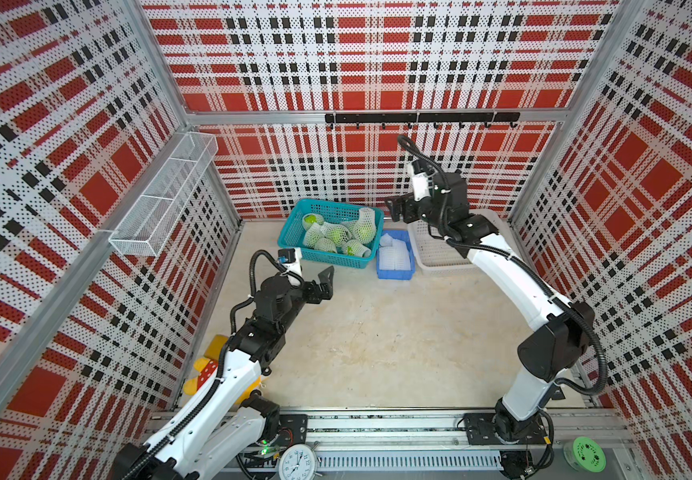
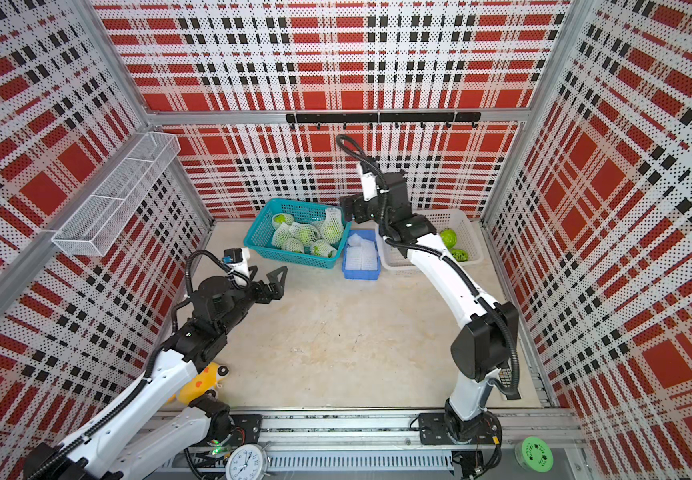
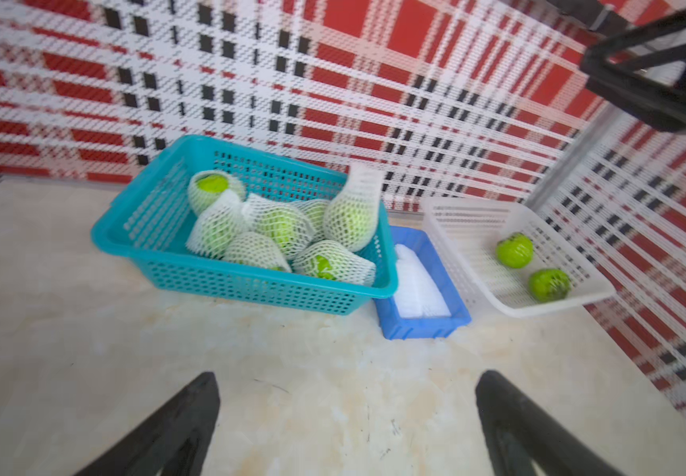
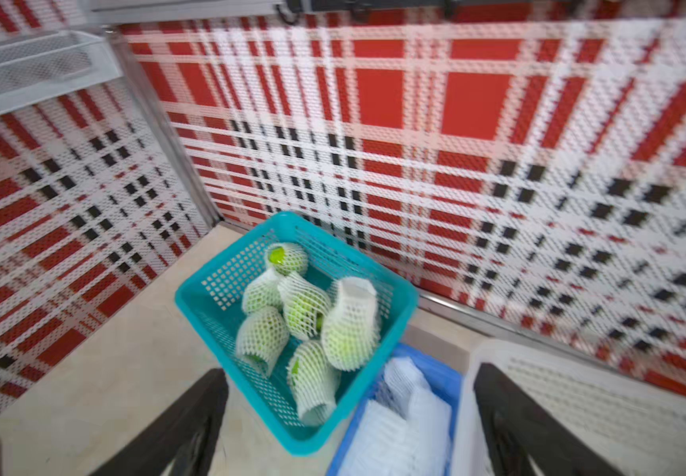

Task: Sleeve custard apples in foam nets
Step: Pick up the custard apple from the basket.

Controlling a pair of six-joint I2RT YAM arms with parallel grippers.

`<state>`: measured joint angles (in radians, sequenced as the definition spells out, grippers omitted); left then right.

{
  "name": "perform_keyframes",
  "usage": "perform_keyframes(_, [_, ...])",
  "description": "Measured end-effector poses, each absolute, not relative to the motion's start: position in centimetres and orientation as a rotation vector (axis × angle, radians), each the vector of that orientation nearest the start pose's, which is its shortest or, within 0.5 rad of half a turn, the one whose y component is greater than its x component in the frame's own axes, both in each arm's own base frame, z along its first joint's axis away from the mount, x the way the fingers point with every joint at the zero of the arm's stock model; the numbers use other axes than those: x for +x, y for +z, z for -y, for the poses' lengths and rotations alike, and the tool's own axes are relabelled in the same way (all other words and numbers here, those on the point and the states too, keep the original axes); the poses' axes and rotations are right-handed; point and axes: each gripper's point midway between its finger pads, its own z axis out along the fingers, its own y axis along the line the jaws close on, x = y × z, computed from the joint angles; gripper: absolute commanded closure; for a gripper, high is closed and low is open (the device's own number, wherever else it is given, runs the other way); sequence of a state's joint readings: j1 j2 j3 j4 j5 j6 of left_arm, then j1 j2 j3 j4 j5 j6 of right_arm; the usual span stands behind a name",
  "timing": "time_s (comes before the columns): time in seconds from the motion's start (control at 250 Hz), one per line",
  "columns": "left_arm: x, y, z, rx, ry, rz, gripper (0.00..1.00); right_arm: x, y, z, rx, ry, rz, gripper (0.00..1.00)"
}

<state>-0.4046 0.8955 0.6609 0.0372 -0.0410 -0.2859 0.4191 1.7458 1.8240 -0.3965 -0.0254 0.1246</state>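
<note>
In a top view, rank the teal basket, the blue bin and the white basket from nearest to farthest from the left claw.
1. The teal basket, just ahead of the open left claw.
2. The blue bin, right beside the teal basket, on its right side.
3. The white basket, farthest, right of the blue bin.

Netted custard apples [image 3: 279, 224]: six clear, maybe a seventh, ahead of left gripper [image 3: 345, 376]. Bare: two, ahead-right. Foam nets [image 3: 415, 284] stacked, uncountable. One teal basket [image 3: 250, 284], one blue tray [image 3: 419, 327], one white basket [image 3: 469, 222].
</note>
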Motion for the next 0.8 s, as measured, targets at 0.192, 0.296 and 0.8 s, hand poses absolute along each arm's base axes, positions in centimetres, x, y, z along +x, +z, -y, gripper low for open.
perform_keyframes(0.192, [33.6, 27.3, 15.9, 0.187, -0.530, -1.810, 0.01, 50.5, 33.5, -11.3, 0.033, 0.322, -2.070, 0.07])
perform_keyframes(0.296, [34.2, 27.0, 17.9, 0.244, -0.576, -1.831, 0.00, 50.7, 30.1, -8.6, 0.125, 0.277, -2.167, 0.07])
perform_keyframes(0.8, [35.6, 23.1, 28.7, 0.497, -0.763, -1.961, 0.01, 57.9, 13.9, 2.5, 0.466, -0.071, -2.404, 0.00])
